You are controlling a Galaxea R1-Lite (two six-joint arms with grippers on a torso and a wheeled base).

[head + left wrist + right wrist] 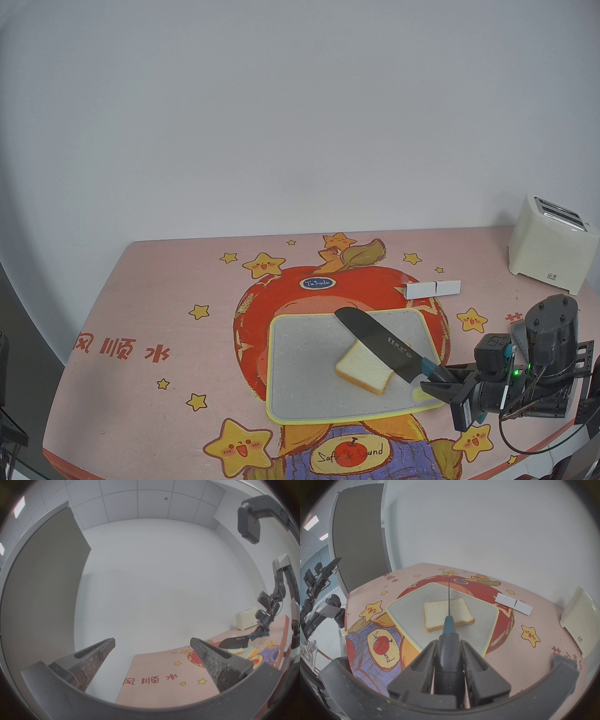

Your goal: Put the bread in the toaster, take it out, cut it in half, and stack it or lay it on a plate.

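A slice of white bread [365, 369] [447, 613] lies on the grey cutting board [306, 362] [409, 611] with a yellow rim. My right gripper [447, 384] [448, 655] is shut on the handle of a black knife [381, 340] [448, 595] at the board's right edge. The blade stretches over the middle of the bread, edge down. The cream toaster [553, 240] [581, 620] [247, 619] stands at the table's far right corner. My left gripper [153, 655] is open and holds nothing, raised off the table's left side.
A small white knife holder [432, 289] [514, 603] lies behind the board. The pink table [156, 312] with a cartoon apple print has free room on its left half. A plain white wall rises behind the table.
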